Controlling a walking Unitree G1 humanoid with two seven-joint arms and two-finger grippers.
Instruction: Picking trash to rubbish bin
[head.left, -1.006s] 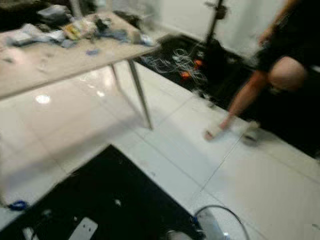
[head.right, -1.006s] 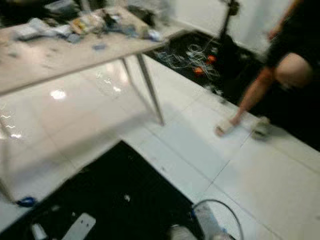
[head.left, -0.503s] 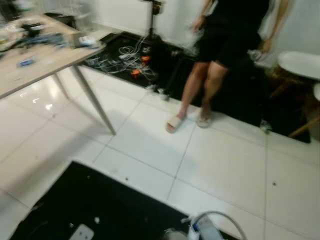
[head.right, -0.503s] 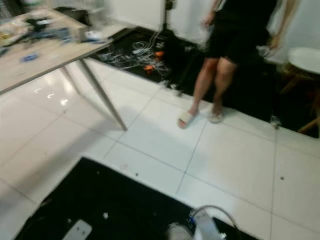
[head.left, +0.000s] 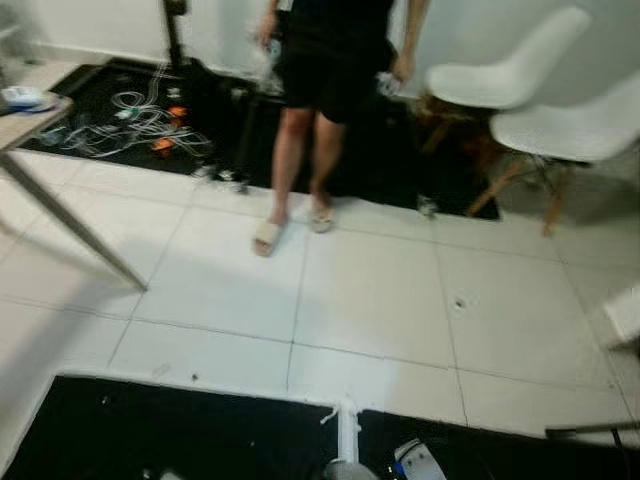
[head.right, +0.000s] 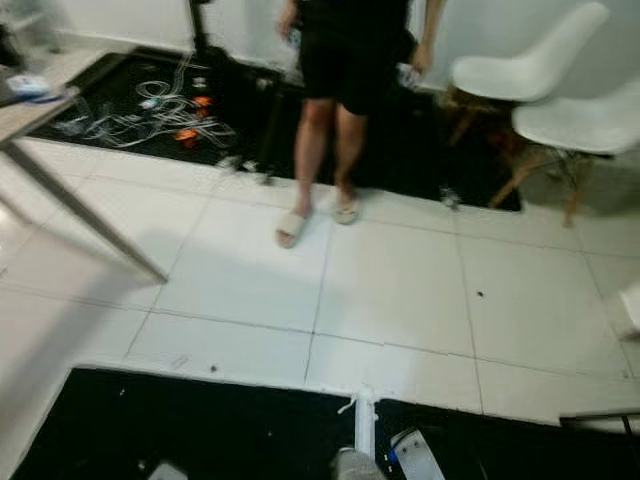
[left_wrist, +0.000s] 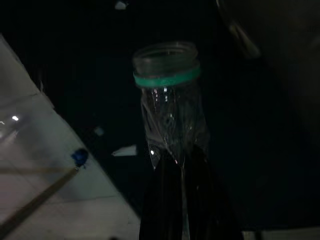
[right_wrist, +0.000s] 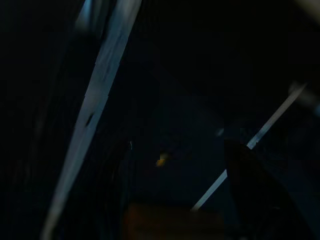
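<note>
In the dim left wrist view a crumpled clear plastic bottle (left_wrist: 169, 105) with a green neck ring and no cap stands straight out from my left gripper (left_wrist: 175, 167). The gripper's black fingers (left_wrist: 162, 205) are shut on the bottle's lower part, above a black mat and a strip of white tile. The right wrist view is very dark. My right gripper (right_wrist: 182, 192) hangs there over a dark floor, and its two finger shapes stand apart with nothing between them.
A person (head.left: 325, 90) in black shorts and sandals stands ahead on the white tiles. Two white chairs (head.left: 560, 125) stand at the right. Loose cables (head.left: 130, 115) lie on a black mat at the back left. A table corner (head.left: 25, 110) juts in left. A black mat (head.left: 180, 430) lies at my feet.
The camera has swung to the right: the table slid off to the left and the chairs came into view. The person straightened up from a bent pose and now stands ahead.
</note>
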